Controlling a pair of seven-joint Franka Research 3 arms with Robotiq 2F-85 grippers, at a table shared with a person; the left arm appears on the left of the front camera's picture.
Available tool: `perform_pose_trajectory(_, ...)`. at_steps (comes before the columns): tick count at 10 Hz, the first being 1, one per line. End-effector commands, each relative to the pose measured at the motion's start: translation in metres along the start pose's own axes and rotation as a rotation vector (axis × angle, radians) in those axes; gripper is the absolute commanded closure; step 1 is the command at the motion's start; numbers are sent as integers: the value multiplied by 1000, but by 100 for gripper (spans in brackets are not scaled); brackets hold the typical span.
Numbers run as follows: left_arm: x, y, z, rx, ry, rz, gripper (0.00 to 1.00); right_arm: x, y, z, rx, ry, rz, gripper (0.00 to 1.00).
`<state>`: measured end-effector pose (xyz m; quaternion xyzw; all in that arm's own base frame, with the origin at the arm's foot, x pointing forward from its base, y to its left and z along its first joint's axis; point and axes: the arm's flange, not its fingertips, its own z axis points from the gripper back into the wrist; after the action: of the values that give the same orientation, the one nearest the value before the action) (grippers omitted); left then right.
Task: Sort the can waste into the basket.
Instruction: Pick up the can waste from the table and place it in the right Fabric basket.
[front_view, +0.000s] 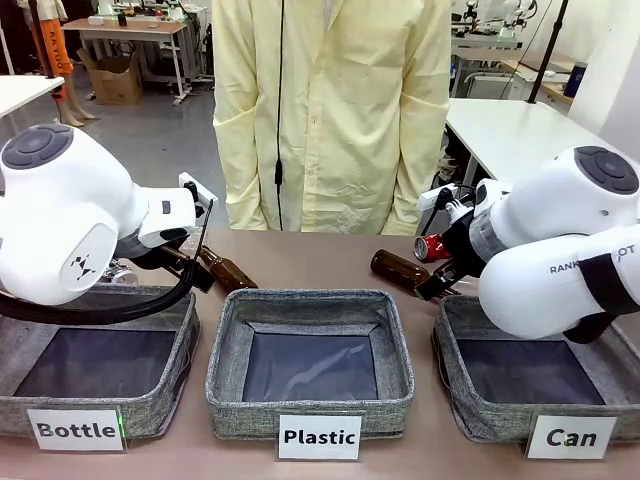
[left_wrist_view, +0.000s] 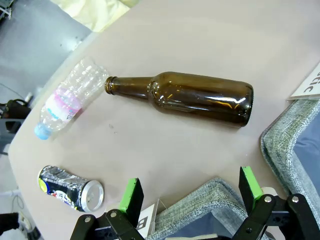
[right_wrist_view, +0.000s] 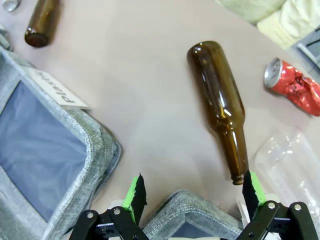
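Brown bottle (left_wrist_view: 200, 97) lying, mouth beside plastic bottle (left_wrist_view: 70, 100); dark can (left_wrist_view: 70, 187) nearby.

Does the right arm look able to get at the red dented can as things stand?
Likely yes: its jaws stand open, and the red can lies uncovered, apart from the brown bottle; the clear plastic bottle lying nearer might need skirting.

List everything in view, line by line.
Baskets: three, grey, near edge; Bottle basket left, Plastic basket middle, Can basket right.
Brown bottles: two, lying behind the baskets; left bottle, right bottle.
Plastic bottles: two, clear, one beside each brown bottle.
Red can: one, dented, right end.
Dark can: one, silver top, left end.
Table: one, beige.
Person: one, yellow coat, far side.
Left gripper: open, over Bottle basket.
Right gripper: open, over Can basket.
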<state>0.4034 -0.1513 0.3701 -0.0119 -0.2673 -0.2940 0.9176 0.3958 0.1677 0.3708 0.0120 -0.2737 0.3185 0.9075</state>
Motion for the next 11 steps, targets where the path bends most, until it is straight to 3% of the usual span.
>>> perform_pose_trajectory(1,1,3,15,-77,-19,-11,0,-1,-4,12,54,17,8,0)
perform_pose_trajectory(4,-1,15,81,-181,12,7,0,1,-21,76,170,30,-127,0)
perform_pose_trajectory(6,-18,34,151,-294,30,107,0,-24,-30,137,337,103,-258,0)
perform_pose_trajectory(7,-34,49,185,-369,-21,158,0,-47,-37,166,384,117,-339,0)
perform_pose_trajectory(9,-83,93,228,-477,-142,245,0,-111,-51,216,477,-15,-503,0)
perform_pose_trajectory(11,-136,147,229,-660,-236,388,0,-187,-69,238,555,-178,-685,0)
